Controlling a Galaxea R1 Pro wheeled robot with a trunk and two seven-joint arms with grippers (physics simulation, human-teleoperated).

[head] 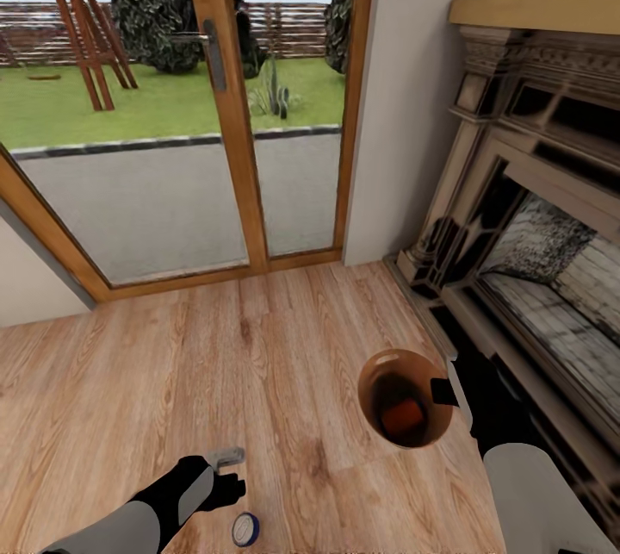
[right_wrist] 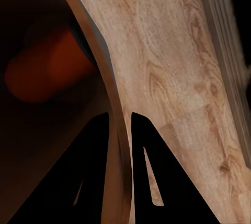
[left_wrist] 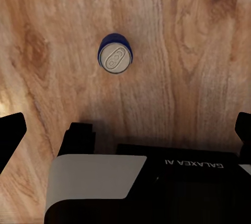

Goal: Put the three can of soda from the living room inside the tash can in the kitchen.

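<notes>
Looking down from my head, I held the tash can (head: 405,399), an orange can (head: 402,418) inside, by its rim in my right gripper (head: 447,392); tilting risked a spill. At my left wrist, my left gripper (left_wrist: 125,130) was spread wide above the upright blue can (left_wrist: 115,56) on the floor (left_wrist: 198,51), and a skewed descent could topple it; "GALAXEA AI" showed. My right wrist showed both fingers (right_wrist: 149,156) pinching the wall.

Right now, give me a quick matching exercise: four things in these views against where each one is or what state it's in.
Things:
1. blue can
2. orange can
3. bin
4. left gripper

States:
A. lying inside the bin
B. held at its rim by the right gripper
C. open, above the floor near the blue can
D. standing upright on the wood floor

Pairs: 1-D, 2-A, 3-B, 4-C
</notes>
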